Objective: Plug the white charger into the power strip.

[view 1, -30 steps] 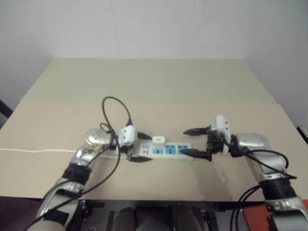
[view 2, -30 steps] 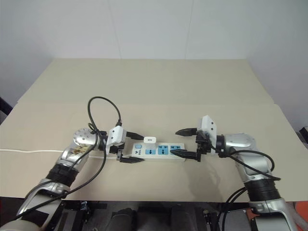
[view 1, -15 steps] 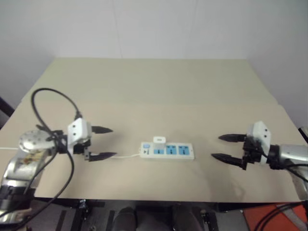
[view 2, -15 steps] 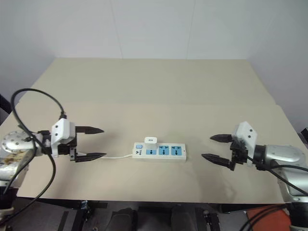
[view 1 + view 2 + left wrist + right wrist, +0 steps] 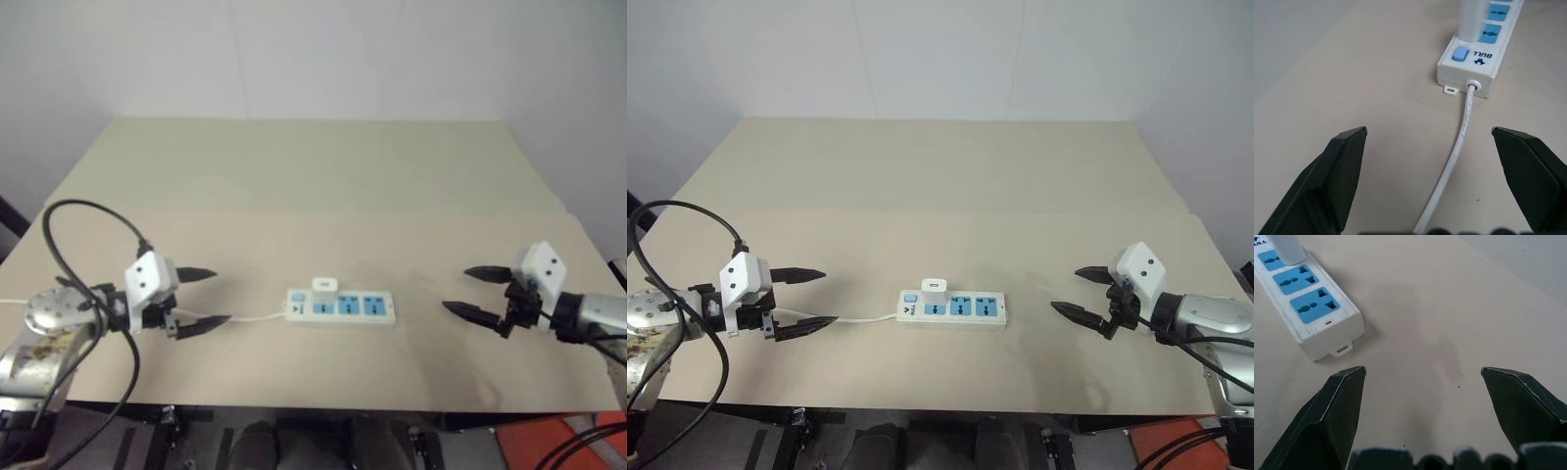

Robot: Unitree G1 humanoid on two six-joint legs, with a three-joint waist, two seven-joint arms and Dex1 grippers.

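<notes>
A flat beige bench (image 5: 950,176) with a matte top spans the view. A straight seam crosses it from side to side. A plain white wall (image 5: 940,54) stands behind the far edge.

A beige table (image 5: 950,176) bears the power strip (image 5: 952,308).

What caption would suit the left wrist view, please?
Open left gripper facing the strip's switch end, cord between its fingers, charger plugged in.
</notes>
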